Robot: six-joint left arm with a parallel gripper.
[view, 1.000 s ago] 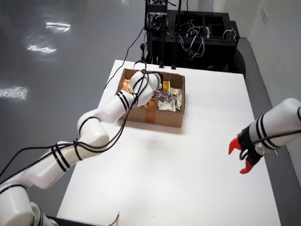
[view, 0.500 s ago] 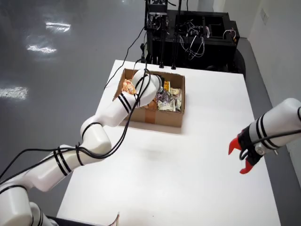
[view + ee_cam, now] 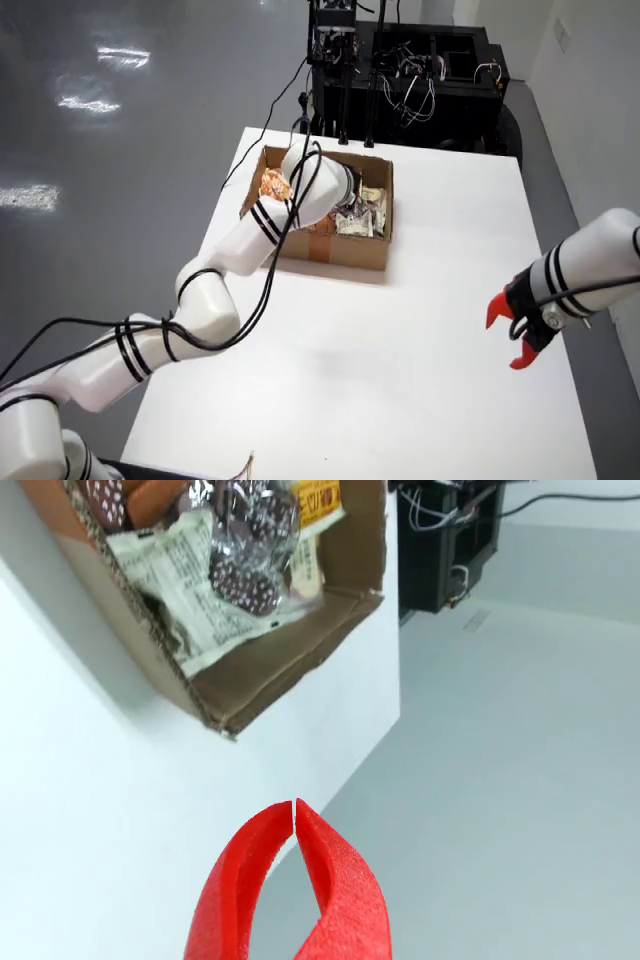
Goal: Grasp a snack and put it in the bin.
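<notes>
View from above: a white surface (image 3: 400,380) carries an open cardboard box (image 3: 330,250) towards 12 o'clock, a little to the 11 o'clock side of centre. The box is packed with snack packets (image 3: 360,222), pale and silvery ones at its 3 o'clock end and an orange one (image 3: 272,185) at its 9 o'clock end. A white arm with black bands (image 3: 210,300) comes in from 7 o'clock and reaches over the box, its hand clear of the packets. The idle arm enters from 3 o'clock, and its red hand (image 3: 508,335) hangs over bare surface near the 3 o'clock edge, well apart from the box. A black equipment rack (image 3: 420,70) stands beyond the 12 o'clock edge. In the view that rides on the working hand, the two curved red fingers (image 3: 340,900) bow outward and meet at their tips, so the hand (image 3: 294,805) is closed and holds nothing. The same box (image 3: 290,675) sits at 11 o'clock from those tips, one corner pointing down towards them. Inside it lie a silver packet with dark brown spots (image 3: 250,550), a white printed packet (image 3: 180,580) beneath it and a yellow one (image 3: 318,500) at the top edge. Pale grey floor (image 3: 520,780) fills the 3 o'clock side.
</notes>
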